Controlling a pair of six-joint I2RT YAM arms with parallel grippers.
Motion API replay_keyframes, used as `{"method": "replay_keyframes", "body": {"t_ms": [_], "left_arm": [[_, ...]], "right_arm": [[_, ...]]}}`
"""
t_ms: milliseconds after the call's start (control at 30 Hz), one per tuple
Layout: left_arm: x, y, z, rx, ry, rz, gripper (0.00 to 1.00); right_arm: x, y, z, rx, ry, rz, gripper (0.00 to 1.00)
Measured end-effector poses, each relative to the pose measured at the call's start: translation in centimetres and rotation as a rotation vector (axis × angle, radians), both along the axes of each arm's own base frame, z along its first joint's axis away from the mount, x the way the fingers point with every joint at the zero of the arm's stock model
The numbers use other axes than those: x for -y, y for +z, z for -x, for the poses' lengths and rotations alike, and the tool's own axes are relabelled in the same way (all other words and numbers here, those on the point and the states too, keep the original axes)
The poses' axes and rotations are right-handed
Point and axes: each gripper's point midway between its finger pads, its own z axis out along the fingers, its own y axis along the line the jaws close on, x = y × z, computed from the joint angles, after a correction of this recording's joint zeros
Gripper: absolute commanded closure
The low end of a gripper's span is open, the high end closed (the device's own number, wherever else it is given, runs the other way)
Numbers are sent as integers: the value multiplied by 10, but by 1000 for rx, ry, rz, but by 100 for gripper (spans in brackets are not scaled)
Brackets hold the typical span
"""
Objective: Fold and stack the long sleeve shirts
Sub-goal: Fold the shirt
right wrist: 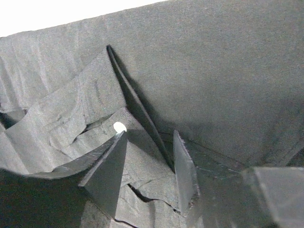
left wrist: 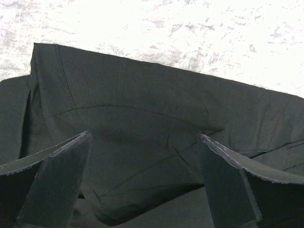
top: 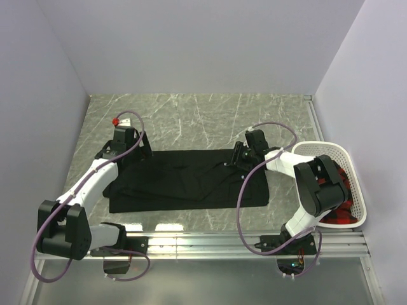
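A black long sleeve shirt lies partly folded across the marble table. My left gripper hovers over its far left corner. In the left wrist view that gripper stands wide open above a rumpled fold of the black cloth, with nothing pinched. My right gripper is down on the shirt's far right part. In the right wrist view its jaws stand partly open astride a raised fold of the shirt, beside a small pale button. The pads do not visibly press the cloth.
A white slatted basket stands at the right edge and holds red and black cloth. Bare marble table lies beyond the shirt. White walls close in the left, back and right. A metal rail runs along the near edge.
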Motion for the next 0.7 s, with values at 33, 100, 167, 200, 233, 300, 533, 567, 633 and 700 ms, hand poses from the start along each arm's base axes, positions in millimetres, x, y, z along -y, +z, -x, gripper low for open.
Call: {"method": "replay_keyframes", "body": {"t_ms": [33, 100, 167, 200, 233, 300, 533, 567, 633, 700], "left_arm": [[0, -1, 0, -2, 0, 0, 2], [0, -1, 0, -4, 0, -1, 2], [0, -2, 0, -7, 0, -1, 2], [0, -3, 0, -8, 0, -2, 2], [0, -3, 0, -9, 0, -2, 2], [0, -3, 0, -8, 0, -2, 2], [0, -3, 0, -9, 0, -2, 2], [0, -3, 0, -9, 0, -2, 2], [0, -3, 0, -10, 0, -2, 2], [0, -3, 0, -11, 0, -2, 1]], "right_arm": [[0, 0, 0, 0, 3, -2, 54], [-1, 0, 0, 1, 9, -6, 63], [-2, 1, 0, 4, 14, -10, 73], [-2, 1, 0, 7, 18, -10, 77], [-2, 2, 0, 8, 18, -10, 83], [-2, 3, -1, 14, 20, -9, 99], [3, 30, -5, 94, -11, -15, 100], [5, 34, -5, 109, -25, -11, 100], [13, 41, -4, 138, -60, 3, 100], [21, 44, -1, 150, -102, 21, 100]]}}
